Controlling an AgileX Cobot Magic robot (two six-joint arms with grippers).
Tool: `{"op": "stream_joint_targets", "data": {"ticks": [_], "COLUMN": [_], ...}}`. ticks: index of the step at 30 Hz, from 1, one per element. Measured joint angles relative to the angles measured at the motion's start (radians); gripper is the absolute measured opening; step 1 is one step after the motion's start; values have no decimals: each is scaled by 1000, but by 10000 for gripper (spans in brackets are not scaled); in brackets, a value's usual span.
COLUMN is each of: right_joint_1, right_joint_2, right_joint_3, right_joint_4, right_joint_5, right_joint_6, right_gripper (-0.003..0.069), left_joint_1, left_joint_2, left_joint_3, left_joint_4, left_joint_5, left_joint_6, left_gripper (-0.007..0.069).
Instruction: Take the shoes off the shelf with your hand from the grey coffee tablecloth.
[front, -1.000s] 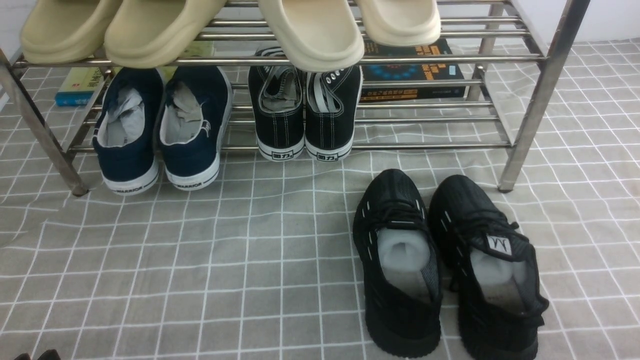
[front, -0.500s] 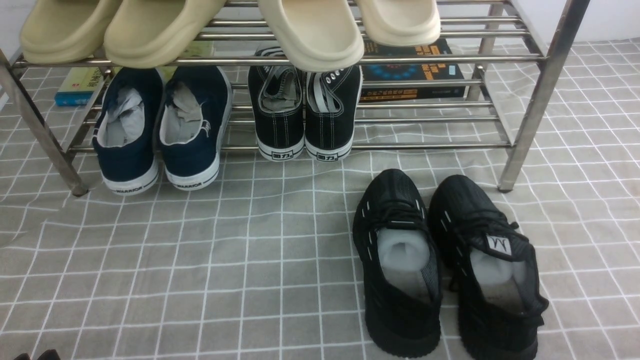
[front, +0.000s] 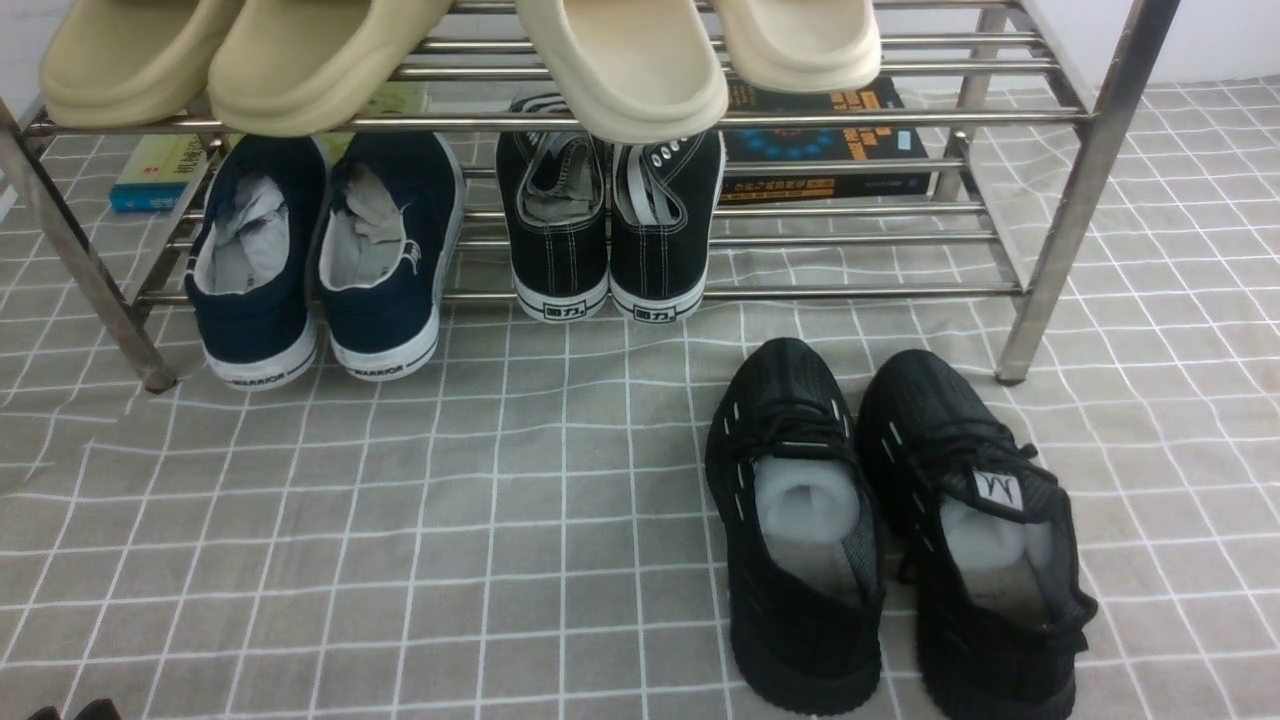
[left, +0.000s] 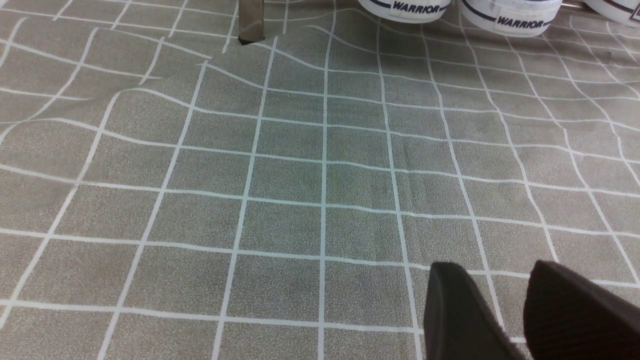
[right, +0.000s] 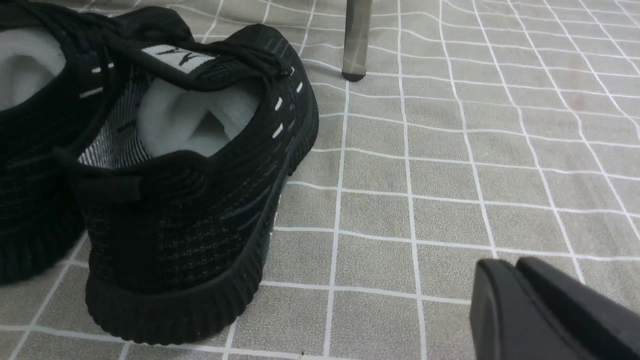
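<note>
Your shoes (front: 890, 530) sit side by side on the cloth (front: 400, 540), just in front of the shelf (front: 1060, 230), toward the right side of the desk. They are already off the shelf. Their toes point at the shelf and their heels point back at you, so each shoe runs long from front to back.

Your right tool (right: 545, 310) is the nearer one. In the right wrist view, the heel of the right shoe (right: 180, 200) is near it and off to one side, with only bare cloth between them. Its two fingers are pressed together and hold nothing.

Your left tool (left: 505, 315) is well apart from the shoes, over bare cloth near the navy pair (front: 320, 260). Its fingers have a small gap and hold nothing.

The right shelf leg (front: 1050, 270) stands just past the toe of the right shoe, so watch it if you reach forward. A black canvas pair (front: 610, 230) rests on the low shelf, and tan slippers (front: 460, 50) lie up top.
</note>
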Motion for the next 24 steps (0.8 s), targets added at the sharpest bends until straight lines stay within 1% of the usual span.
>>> {"op": "stream_joint_targets", "data": {"ticks": [24], "right_joint_1": [0], "right_joint_2": [0], "right_joint_3": [0], "right_joint_4": [0], "right_joint_5": [0], "right_joint_6": [0], "right_gripper": [93], "left_joint_1": [0], "left_joint_2": [0], "left_joint_3": [0], "left_joint_4": [0], "left_joint_5": [0], "left_joint_6": [0], "left_gripper": [239]}}
